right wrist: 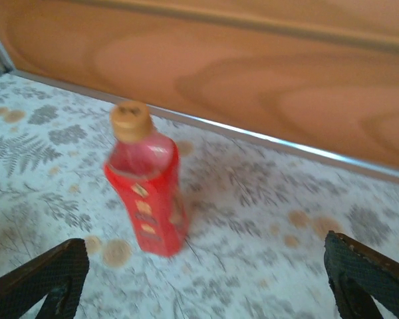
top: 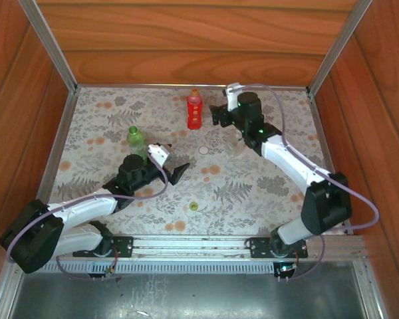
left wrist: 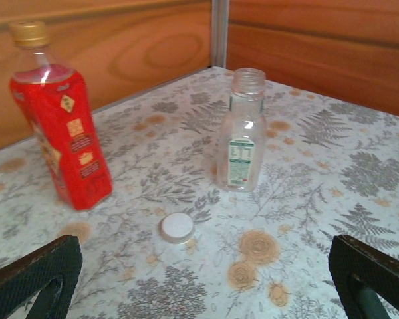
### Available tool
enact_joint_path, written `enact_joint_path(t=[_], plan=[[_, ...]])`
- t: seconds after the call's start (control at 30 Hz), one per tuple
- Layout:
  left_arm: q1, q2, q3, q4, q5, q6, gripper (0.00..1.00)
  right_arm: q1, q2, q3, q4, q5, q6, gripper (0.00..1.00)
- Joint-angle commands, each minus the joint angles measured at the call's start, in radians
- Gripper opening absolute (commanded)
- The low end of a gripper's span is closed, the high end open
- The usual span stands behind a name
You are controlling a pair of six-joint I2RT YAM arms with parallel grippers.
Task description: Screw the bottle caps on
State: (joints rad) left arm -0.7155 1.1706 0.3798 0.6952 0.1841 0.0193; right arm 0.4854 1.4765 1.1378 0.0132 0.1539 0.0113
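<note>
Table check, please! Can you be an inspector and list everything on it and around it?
Surface: flowery tablecloth, flat, no spills seen.
Job's things: red bottle upright, orange cap on it; clear bottle upright, neck open; green bottle upright, seems uncapped; white cap and yellow-green cap lie loose on the cloth.
Clutter: nothing seen.
Grippers: left gripper open and empty; right gripper open and empty, facing the red bottle.
Cables: purple cables loop along both arms, apart from the bottles.
Surroundings: wooden walls and metal frame posts.
</note>
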Motion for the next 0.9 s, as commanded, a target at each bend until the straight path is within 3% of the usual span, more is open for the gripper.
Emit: enact_joint_path(t=[0.0, 0.3, 0.47, 0.57, 0.87], plan=[[-0.019, 0.022, 0.025, 0.025, 0.034, 0.027, 1.00, -0.029, -0.069, -0.078, -0.077, 0.027, 0.046, 0.99], [-0.041, 0.071, 0.037, 0.068, 0.060, 0.052, 1.00, -0.101, -0.047, -0.131, -0.147, 0.016, 0.056, 0.94], [-0.041, 0.075, 0.041, 0.073, 0.045, 0.022, 1.00, -0.120, -0.004, -0.129, -0.150, -0.022, 0.076, 0.79], [-0.041, 0.073, 0.041, 0.075, 0.039, 0.015, 1.00, -0.122, 0.014, -0.138, -0.144, -0.036, 0.069, 0.75], [-0.042, 0.100, 0.051, 0.075, 0.030, 0.013, 1.00, -0.125, 0.018, -0.154, -0.137, -0.078, 0.064, 0.46]])
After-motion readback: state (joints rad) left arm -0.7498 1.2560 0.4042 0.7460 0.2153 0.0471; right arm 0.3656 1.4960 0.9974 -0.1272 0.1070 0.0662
